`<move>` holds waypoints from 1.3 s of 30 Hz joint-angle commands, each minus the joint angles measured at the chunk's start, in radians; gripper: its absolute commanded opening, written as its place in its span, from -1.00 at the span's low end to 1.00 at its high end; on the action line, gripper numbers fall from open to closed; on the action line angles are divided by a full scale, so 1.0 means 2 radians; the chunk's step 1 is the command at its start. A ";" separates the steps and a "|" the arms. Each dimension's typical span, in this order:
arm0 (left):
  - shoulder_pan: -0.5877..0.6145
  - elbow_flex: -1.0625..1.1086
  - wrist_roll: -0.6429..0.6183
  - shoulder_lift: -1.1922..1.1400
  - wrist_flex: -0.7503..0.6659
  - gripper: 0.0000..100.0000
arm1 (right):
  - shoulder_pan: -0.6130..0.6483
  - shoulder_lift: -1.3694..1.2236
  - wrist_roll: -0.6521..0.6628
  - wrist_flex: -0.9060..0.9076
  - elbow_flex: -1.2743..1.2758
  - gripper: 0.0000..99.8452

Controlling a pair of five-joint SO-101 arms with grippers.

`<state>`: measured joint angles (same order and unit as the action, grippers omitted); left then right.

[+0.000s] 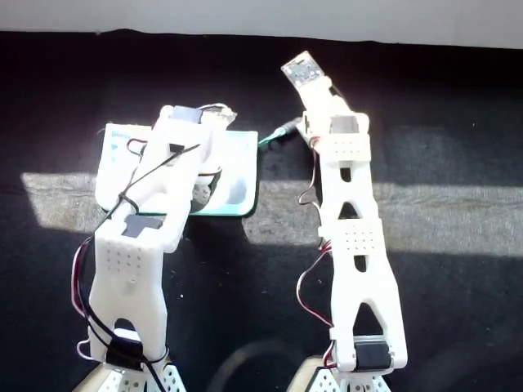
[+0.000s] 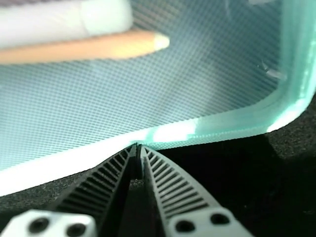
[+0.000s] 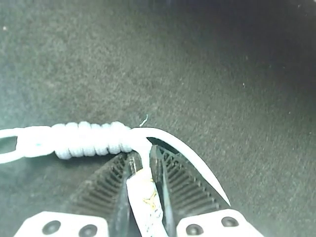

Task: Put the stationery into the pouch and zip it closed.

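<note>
The pale green mesh pouch (image 1: 239,167) lies flat on the black bench (image 1: 449,106), left of the middle, partly in a band of sunlight. The left arm stretches over it. Up close, the left gripper (image 2: 137,148) has its 2 ribbed fingers (image 2: 168,182) pressed together, tips right at the pouch's near edge; I cannot tell if they actually pinch the rim. Through the mesh (image 2: 163,84) I can see 1 wooden pencil (image 2: 98,47) inside and, touching it, a white tube-shaped thing (image 2: 64,17).

The right arm reaches up the bench just beside the pouch's far right corner. The right gripper (image 3: 143,160) is clamped narrowly on a white pull cord (image 3: 91,139), holding its flat tail between the fingers (image 3: 180,185), with the wound knot sitting just beyond the tips. From above, the cord (image 1: 282,131) runs from that gripper (image 1: 304,129) to the pouch's corner.
</note>
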<state>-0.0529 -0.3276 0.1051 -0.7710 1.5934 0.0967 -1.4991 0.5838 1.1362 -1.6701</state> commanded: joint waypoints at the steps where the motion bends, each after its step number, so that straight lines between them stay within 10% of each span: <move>1: -0.012 0.051 0.003 0.027 -0.021 -0.98 | -0.035 0.006 0.000 -0.042 -0.044 -0.99; 24: -0.025 0.227 0.019 0.152 -0.101 -0.98 | -0.030 0.030 0.000 0.021 -0.050 -0.96; 39: 0.013 0.230 0.022 0.559 -0.005 -0.99 | -0.012 0.227 -0.030 0.250 -0.050 -0.59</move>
<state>-0.0790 0.1343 0.1435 0.1665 1.5750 0.0629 -1.1983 0.5777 1.5673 -1.6686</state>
